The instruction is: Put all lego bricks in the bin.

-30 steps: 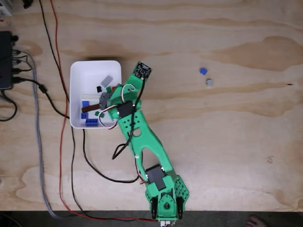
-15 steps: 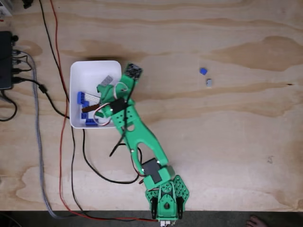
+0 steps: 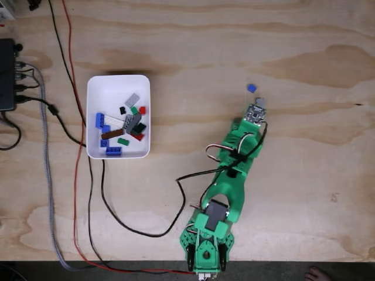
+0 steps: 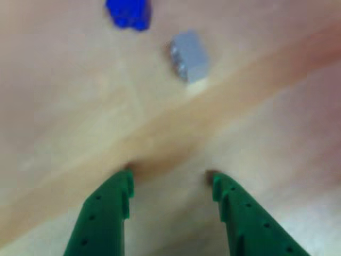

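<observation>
Two lego bricks lie loose on the plywood: a blue one [image 3: 251, 88] [image 4: 128, 13] and a grey one [image 3: 260, 102] [image 4: 189, 56] beside it. My green arm [image 3: 234, 164] reaches toward them, its wrist board just short of the grey brick. In the other view my gripper [image 4: 170, 178] is open and empty, its green fingertips [image 4: 120, 186] close to the wood, with both bricks ahead of them and apart from them. The white bin [image 3: 117, 85] sits at the left and holds several bricks [image 3: 126, 126] in blue, grey, red, green, brown and black.
A black box [image 3: 6, 73] with plugged cables sits at the far left edge. Red, black and grey cables [image 3: 76, 175] run down the left side, and one black cable loops to the arm's base [image 3: 205, 252]. A person's foot [image 3: 319, 274] shows below the table's front edge.
The arm has swung from over the bin to the right, toward the two loose bricks. The bricks in the bin are now uncovered.
</observation>
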You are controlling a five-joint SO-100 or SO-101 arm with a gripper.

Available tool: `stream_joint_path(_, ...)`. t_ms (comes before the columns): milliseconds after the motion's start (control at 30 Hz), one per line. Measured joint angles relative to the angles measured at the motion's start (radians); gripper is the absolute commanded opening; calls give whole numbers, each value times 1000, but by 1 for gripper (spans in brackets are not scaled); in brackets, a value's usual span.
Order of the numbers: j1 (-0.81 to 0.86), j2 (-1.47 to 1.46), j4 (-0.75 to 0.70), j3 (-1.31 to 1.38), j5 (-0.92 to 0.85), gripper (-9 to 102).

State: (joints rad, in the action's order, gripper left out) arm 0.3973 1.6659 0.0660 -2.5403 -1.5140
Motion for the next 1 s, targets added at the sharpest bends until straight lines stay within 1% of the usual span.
stream_joint_path(67, 51, -72, 61, 49, -23, 15)
stream_joint_path(233, 132, -183, 104, 164, -64, 14)
stream_joint_path(367, 137, -291, 146, 261, -78, 15)
stream_joint_path(467, 97, -313, 156, 282, -77, 16)
stream_joint_path(600, 29, -282, 144, 250, -77, 18)
stream_joint_path(867, 15, -123, 166, 48, -117, 18)
stream_joint_path(1000, -5, -123, 169, 72, -118, 17)
